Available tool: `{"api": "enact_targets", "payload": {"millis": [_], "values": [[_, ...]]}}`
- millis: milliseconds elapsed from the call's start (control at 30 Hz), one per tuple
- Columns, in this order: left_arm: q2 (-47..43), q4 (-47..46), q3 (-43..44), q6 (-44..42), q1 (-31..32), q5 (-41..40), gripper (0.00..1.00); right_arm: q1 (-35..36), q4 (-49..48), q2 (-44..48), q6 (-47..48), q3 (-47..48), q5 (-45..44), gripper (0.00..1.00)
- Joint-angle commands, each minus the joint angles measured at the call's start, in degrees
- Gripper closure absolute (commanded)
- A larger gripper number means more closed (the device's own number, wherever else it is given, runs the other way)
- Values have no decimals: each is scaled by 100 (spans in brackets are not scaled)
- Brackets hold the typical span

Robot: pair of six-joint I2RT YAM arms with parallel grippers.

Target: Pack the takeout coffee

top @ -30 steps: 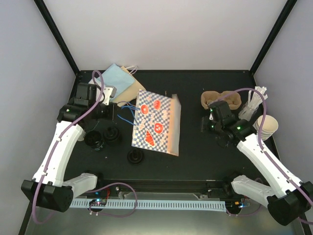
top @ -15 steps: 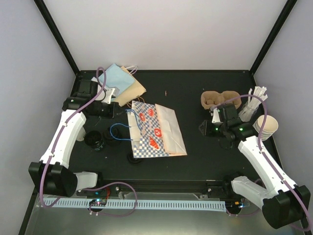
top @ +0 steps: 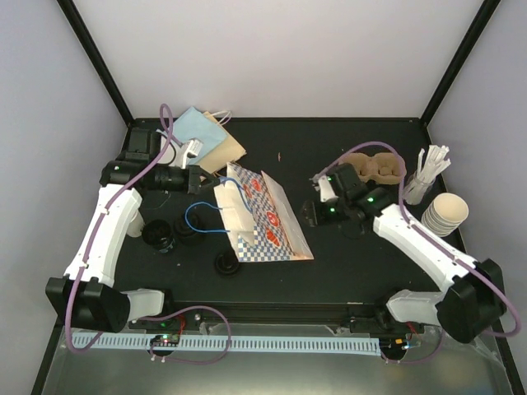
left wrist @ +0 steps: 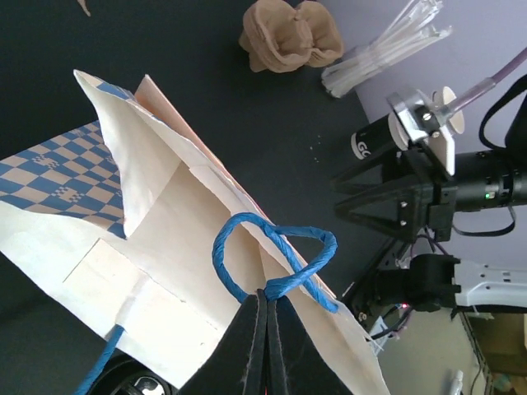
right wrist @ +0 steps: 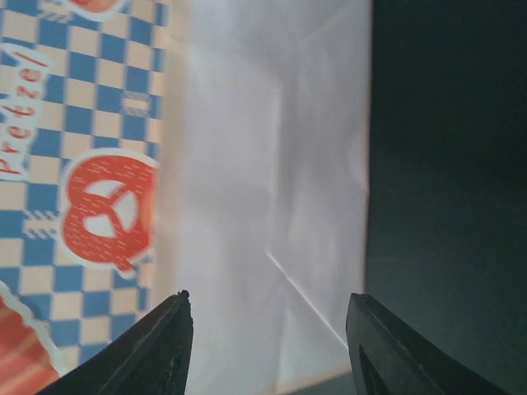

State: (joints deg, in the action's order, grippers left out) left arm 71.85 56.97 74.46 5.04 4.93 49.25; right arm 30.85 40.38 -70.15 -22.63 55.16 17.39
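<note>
My left gripper (left wrist: pixel 268 298) is shut on the blue twisted handle (left wrist: pixel 276 255) of the blue-checked paper bag (top: pixel 268 218), holding its mouth up and partly open. The bag lies at mid-table. My right gripper (right wrist: pixel 268 300) is open, its jaws either side of the bag's pale folded bottom panel (right wrist: pixel 280 181) without touching it. The brown cup tray (top: pixel 377 169) sits at the back right, behind the right arm. A stack of cream paper cups (top: pixel 447 212) stands at the far right. Three black lids (top: pixel 228 263) (top: pixel 160 235) (top: pixel 190 230) lie at the left front.
White stir sticks (top: pixel 426 176) stand between the tray and the cups. A light blue bag and a tan bag (top: pixel 202 136) lie flat at the back left, behind the left gripper (top: pixel 200 178). The right gripper (top: pixel 313 211) hangs by the bag's right edge.
The right gripper has opened and moved left to the bag's bottom. The left gripper has kept its hold on the handle and shifted right, and the bag has turned with its mouth lifted.
</note>
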Motion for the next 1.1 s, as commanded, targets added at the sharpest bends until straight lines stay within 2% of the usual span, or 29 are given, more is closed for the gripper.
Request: {"api": "enact_targets", "payload": {"millis": [0,133,400,667,733,833,933,1000,1067], "values": [[-109,-107,245,102,-10,489,99,631,-35,-464,72,648,-615,45],[-110,-99,266,120,-13,541,98,1081,97,-900,84,994,-1175,44],[-67,-29,254,94,-6,524,99,1584,240,-1611,217,1371,-1535,43],[-66,28,225,36,-9,513,98,1734,264,-1938,193,1541,-1779,45],[-66,57,220,19,-10,483,98,1731,249,-1939,190,1534,-1861,50],[-62,102,232,-9,-13,452,99,1732,271,-1956,190,1541,-1878,76],[-79,187,240,-41,-11,334,98,1732,373,-1898,174,1564,-1924,94],[-88,248,237,-66,-10,218,99,1726,382,-1741,135,1524,-1940,99],[-84,322,231,-104,-10,80,98,1721,392,-1506,103,1478,-1961,99]]}}
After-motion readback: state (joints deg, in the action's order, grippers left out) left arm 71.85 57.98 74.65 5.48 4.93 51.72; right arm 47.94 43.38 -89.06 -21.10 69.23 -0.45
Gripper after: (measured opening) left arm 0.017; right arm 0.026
